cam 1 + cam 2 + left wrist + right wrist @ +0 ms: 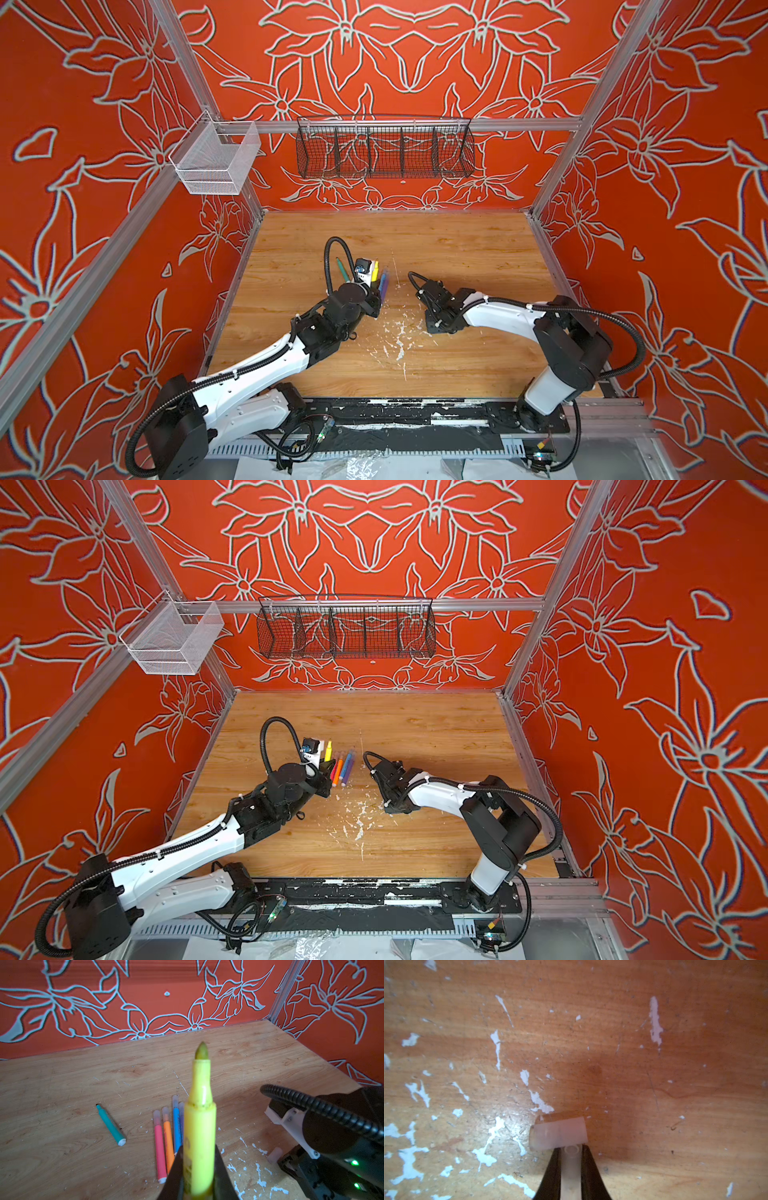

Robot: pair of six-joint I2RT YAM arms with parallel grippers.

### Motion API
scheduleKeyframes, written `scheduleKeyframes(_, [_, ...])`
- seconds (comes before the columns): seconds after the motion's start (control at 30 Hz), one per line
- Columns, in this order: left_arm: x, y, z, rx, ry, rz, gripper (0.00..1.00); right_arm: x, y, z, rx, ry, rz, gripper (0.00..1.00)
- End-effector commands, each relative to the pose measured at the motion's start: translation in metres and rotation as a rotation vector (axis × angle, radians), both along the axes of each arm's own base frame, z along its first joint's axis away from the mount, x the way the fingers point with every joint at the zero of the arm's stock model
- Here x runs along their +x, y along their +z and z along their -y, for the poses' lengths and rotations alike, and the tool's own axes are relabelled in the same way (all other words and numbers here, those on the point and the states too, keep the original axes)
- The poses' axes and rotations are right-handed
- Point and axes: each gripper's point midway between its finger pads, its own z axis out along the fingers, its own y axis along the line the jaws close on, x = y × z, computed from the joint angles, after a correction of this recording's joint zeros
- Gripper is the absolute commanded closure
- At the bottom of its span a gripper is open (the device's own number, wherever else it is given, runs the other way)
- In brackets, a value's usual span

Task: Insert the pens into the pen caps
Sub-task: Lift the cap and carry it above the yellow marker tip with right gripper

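Over the table (62,1084), left pincer (198,1152) is clamping the yellow pen (199,1095), nib (202,1050) pointing straight ahead of it. Right pincer (571,1150) is pinching shut on a cap (558,1133) lying lengthwise between its fingers. The step is probably calling for a gentle lift, turning the cap's mouth onto the nib's line.

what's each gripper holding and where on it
Left gripper: yellow pen, by its rear barrel. Right gripper: shut on a clear cap, lengthwise between its fingers.
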Motion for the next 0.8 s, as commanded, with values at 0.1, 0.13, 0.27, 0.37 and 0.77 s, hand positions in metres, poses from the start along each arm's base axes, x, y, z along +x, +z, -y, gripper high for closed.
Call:
scheduleKeyframes(0.1, [-0.001,0.022,0.003,-0.038,-0.016,0.047,1.0,-0.015,-0.008,0.011,-0.04,-0.002,-0.056,0.9])
scheduleKeyframes(0.13, [-0.001,0.022,0.004,-0.037,-0.022,0.047,1.0,-0.014,-0.003,0.012,-0.035,-0.004,-0.043,0.9])
scheduleKeyframes(0.27, [-0.003,0.021,0.011,-0.031,-0.065,0.047,1.0,-0.008,0.023,0.022,0.021,-0.044,0.018,0.91])
scheduleKeyframes(0.37, [-0.006,0.02,0.021,-0.022,-0.13,0.048,1.0,-0.002,0.047,0.028,0.128,-0.095,0.063,0.98])
scheduleKeyframes(0.77, [-0.034,0.01,0.076,-0.049,-0.46,-0.009,1.0,0.03,0.193,0.002,0.811,-0.226,0.392,1.0])
